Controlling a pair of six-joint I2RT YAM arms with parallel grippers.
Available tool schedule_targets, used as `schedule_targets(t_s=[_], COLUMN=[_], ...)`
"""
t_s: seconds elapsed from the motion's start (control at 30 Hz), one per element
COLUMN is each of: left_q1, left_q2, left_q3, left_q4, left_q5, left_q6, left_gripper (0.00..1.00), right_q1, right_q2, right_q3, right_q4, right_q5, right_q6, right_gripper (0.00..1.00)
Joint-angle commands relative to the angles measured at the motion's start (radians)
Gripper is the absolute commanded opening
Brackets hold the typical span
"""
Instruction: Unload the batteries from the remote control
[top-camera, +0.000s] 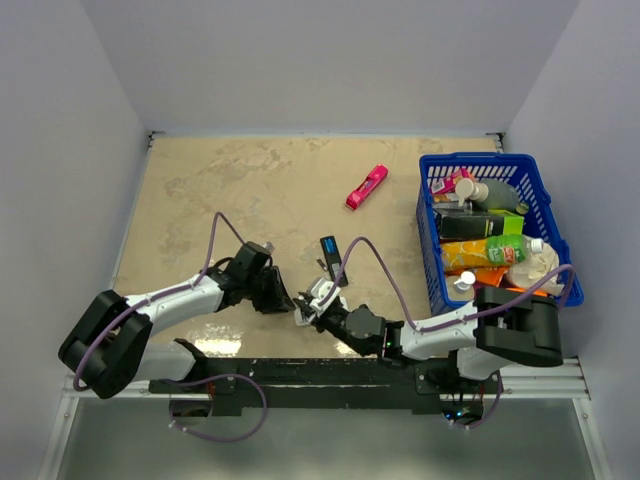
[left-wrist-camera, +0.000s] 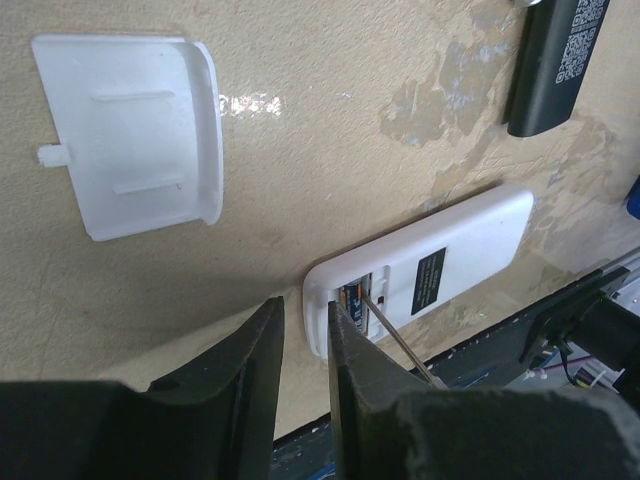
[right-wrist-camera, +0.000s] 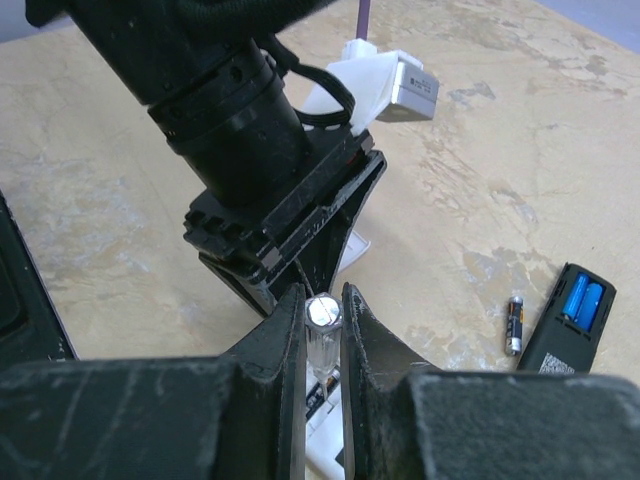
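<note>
The white remote (left-wrist-camera: 440, 262) lies face down with its battery bay open, and a blue battery (left-wrist-camera: 352, 298) shows inside. My right gripper (right-wrist-camera: 322, 300) is shut on a clear-handled screwdriver (right-wrist-camera: 323, 315), whose metal shaft (left-wrist-camera: 395, 340) reaches into that bay. My left gripper (left-wrist-camera: 305, 325) stands at the remote's end, its fingers nearly together with nothing between them. The remote's white cover (left-wrist-camera: 125, 135) lies apart on the table. A black remote (right-wrist-camera: 575, 320) lies open with two blue batteries (right-wrist-camera: 582, 300) inside. A greyish battery (right-wrist-camera: 514, 325) lies loose beside it. Both grippers meet near the front edge (top-camera: 300, 305).
A pink object (top-camera: 366, 186) lies at the back middle of the table. At the right stands a blue basket (top-camera: 428, 235) full of bottles and boxes. The black remote (top-camera: 328, 248) lies just behind the two grippers.
</note>
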Motion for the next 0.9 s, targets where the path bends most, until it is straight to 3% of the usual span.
schedule_targets(t_s=[0.0, 0.17, 0.4, 0.7, 0.87], left_q1=[-0.006, -0.021, -0.035, -0.04, -0.043], left_q2=[-0.023, -0.003, 0.02, 0.069, 0.07], left_q3=[-0.001, -0.017, -0.03, -0.044, -0.044], left_q4=[0.03, 0.048, 0.079, 0.099, 0.099], left_q5=[0.021, 0.025, 0.019, 0.015, 0.005], left_q6=[0.006, -0.003, -0.008, -0.011, -0.02], left_gripper=[0.29, 0.28, 0.27, 0.2, 0.1], right_q1=[-0.005, -0.001, -0.019, -0.137, -0.211], right_q2=[0.024, 0.029, -0.031, -0.111, -0.077], right_q3=[-0.049, -0.089, -0.15, -0.287, -0.318], right_q4=[0.051, 0.075, 0.086, 0.195, 0.27], right_q5=[0.008, -0.024, 0.065, -0.007, -0.085], right_q6=[0.01, 0.084, 0.229, 0.4, 0.472], right_gripper=[0.0, 0.0, 0.0, 0.0, 0.0])
